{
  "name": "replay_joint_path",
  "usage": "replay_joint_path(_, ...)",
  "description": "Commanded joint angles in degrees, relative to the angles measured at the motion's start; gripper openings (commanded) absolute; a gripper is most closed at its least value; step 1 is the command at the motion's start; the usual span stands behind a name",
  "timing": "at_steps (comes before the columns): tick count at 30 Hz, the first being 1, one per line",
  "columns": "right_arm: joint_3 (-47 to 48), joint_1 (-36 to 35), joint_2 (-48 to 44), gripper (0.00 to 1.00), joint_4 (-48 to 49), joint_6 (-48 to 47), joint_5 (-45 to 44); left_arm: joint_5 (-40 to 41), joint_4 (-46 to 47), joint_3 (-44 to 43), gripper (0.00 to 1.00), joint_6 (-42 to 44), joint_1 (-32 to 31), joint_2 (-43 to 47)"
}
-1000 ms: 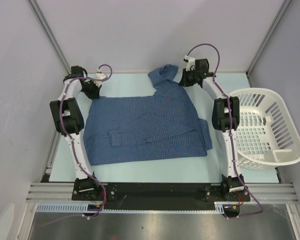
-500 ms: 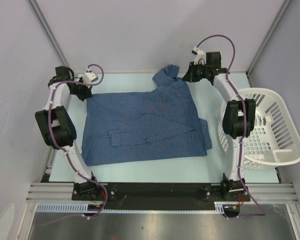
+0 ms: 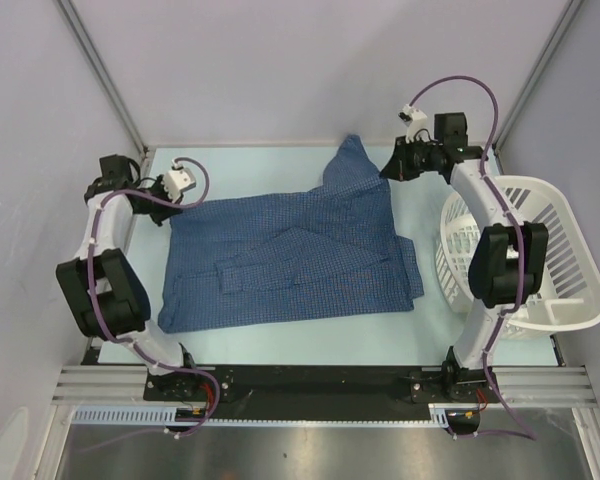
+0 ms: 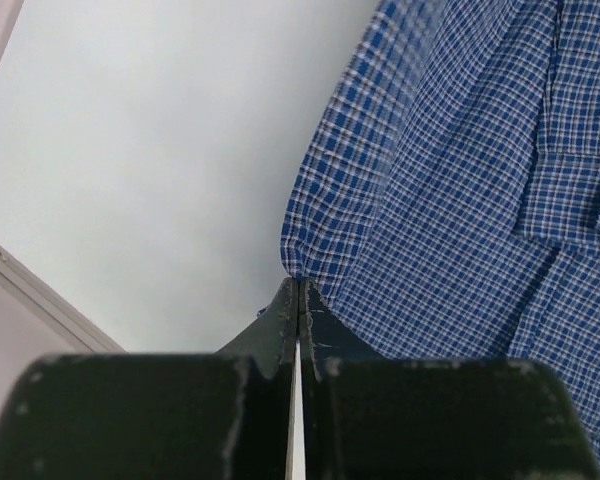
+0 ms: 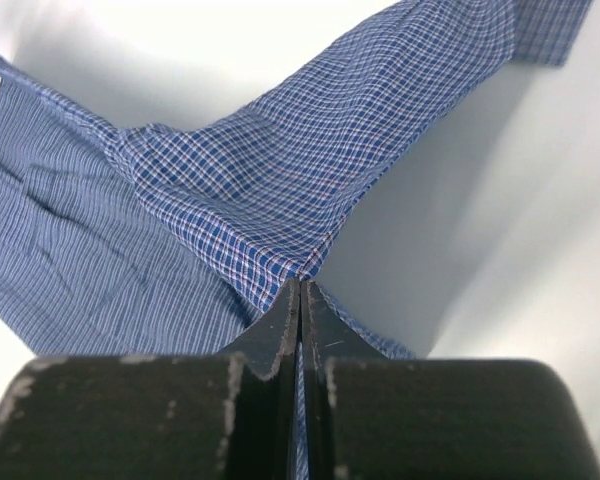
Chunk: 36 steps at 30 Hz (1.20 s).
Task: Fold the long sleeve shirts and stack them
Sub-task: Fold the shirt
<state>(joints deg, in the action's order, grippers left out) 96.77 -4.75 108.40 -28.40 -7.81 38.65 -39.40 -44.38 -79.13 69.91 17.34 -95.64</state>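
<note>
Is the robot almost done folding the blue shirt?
Not yet. Done: the shirt lies spread on the table with one sleeve folded across its front. In hand: the left gripper and right gripper are both shut on the shirt's far edge, tenting the cloth up. Left: fold the body smaller and stack it; only one shirt shows, and no stack.

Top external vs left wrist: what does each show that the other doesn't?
Only top external: the white basket on the right, and the right pincer shut on a far corner of the shirt. Only left wrist: the left pincer up close, pinching the shirt's edge, check weave visible. Both: the blue shirt, the left pincer, the pale table.
</note>
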Motion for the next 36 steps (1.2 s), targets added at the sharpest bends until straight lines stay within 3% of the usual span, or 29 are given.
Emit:
replay_joint_path(1, -2.81, 0.88, -6.44, 0.00, -3.14, -2.64, 2.04, -3.32, -2.45, 2.49, 0.00, 5.67, 2.08, 5.45)
replay_joint_path(12, -17.31, 1.77, -17.25, 0.00, -7.28, -7.74, 2.48, -1.13, -7.04, 14.86, 0.00, 16.13, 2.43, 14.68)
replay_joint_path(21, -30.23, 1.15, -18.75, 0.00, -6.05, -9.94, 1.69, 4.06, -1.24, 26.21, 0.00, 19.56, 2.61, 15.66)
replay_joint_path(36, -38.76, -3.15, -19.54, 0.00, -8.69, -12.49, -0.16, 7.58, -0.01, 28.68, 0.00, 22.46, 2.52, 13.46)
